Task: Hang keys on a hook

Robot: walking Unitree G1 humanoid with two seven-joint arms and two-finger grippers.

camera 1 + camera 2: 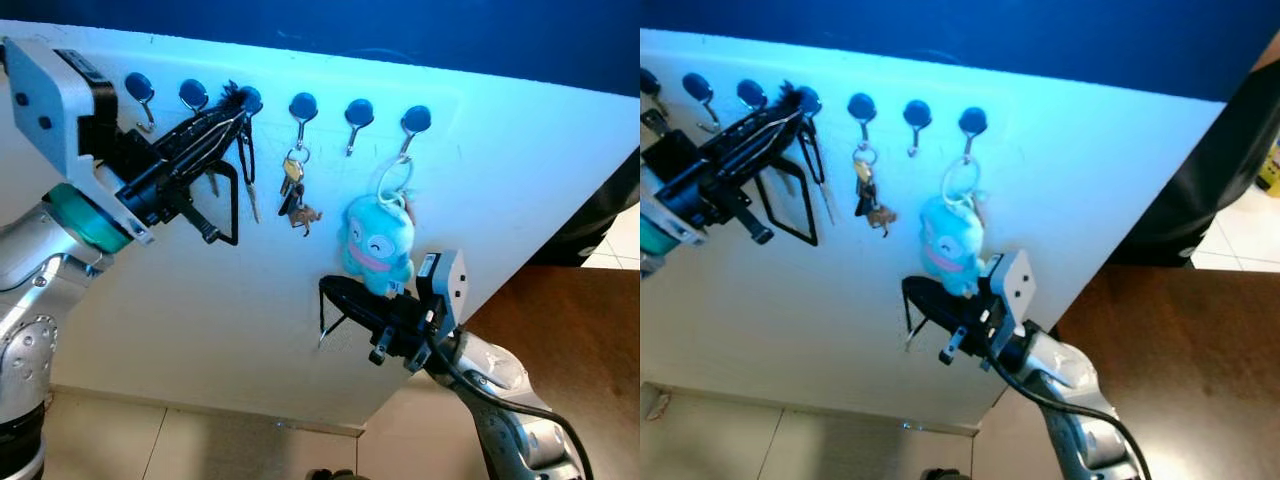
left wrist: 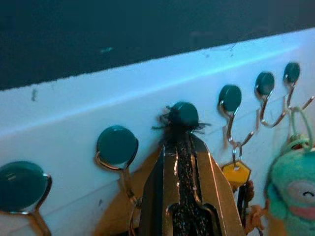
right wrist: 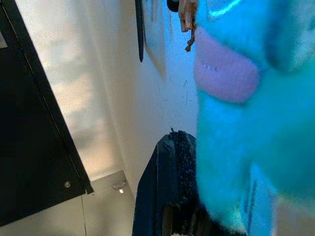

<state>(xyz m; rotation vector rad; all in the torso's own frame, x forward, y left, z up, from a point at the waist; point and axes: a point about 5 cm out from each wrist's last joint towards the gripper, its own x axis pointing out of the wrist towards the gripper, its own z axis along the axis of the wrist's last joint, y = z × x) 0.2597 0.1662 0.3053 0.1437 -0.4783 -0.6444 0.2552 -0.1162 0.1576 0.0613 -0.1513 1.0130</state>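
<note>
Left claw [image 1: 236,106], clenched, touches the third of six hooks [image 1: 248,99]; two hooks hold keys [image 1: 294,190].

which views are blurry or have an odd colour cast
Left and right eye views: sharp, with a strong blue cast on the wall near the hooks. Left wrist view: soft, grainy, dark above. Right wrist view: plush toy too close, out of focus; bright sun patches on the wall.
</note>
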